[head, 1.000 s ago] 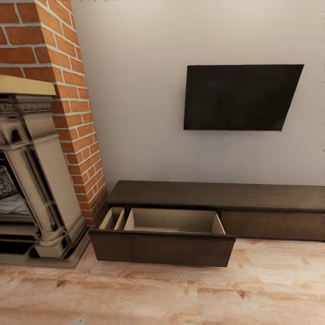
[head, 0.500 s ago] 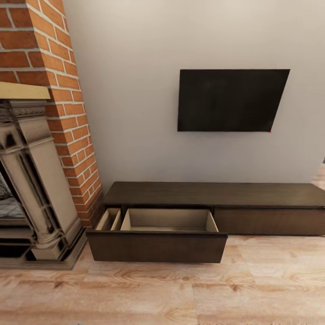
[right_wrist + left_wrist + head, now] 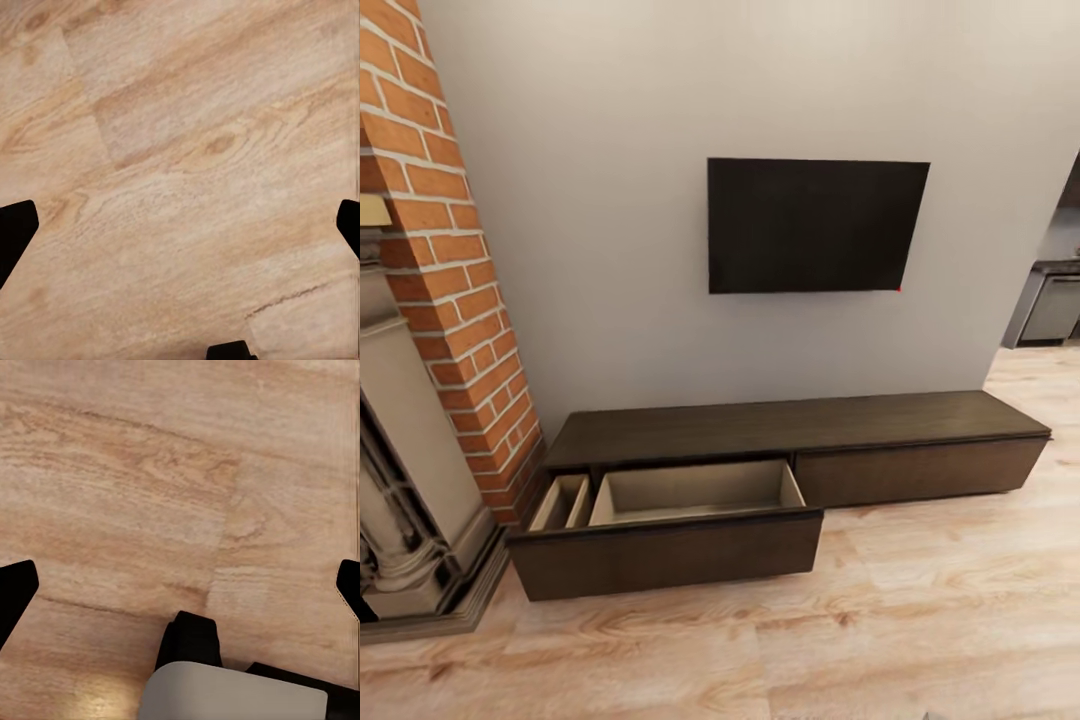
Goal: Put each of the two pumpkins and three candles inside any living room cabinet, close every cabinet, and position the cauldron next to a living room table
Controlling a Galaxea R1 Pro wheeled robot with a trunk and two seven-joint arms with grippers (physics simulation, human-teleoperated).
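The cabinet (image 3: 790, 425), a long low dark-brown unit, stands against the grey wall in the head view. Its left pull-out front (image 3: 665, 555) is drawn out over the floor, and the pale beige inside (image 3: 695, 490) holds nothing I can see. A narrow side compartment (image 3: 560, 503) sits at its left end. The right front (image 3: 920, 470) is shut. My left gripper (image 3: 180, 592) and right gripper (image 3: 180, 232) both hang open over bare wooden floor, black fingertips (image 3: 15, 592) far apart. The pumpkins, candles, cauldron and table are out of view.
A black TV (image 3: 815, 225) hangs on the wall above the cabinet. A brick chimney (image 3: 450, 300) and a stone fireplace surround (image 3: 400, 500) stand at the left. At the far right a doorway shows a grey kitchen unit (image 3: 1055, 305). Wooden floor (image 3: 920, 620) lies before the cabinet.
The whole head picture has shifted left and the cabinet's right end and the kitchen doorway have come into view: the camera has moved. The drawer stays open as before.
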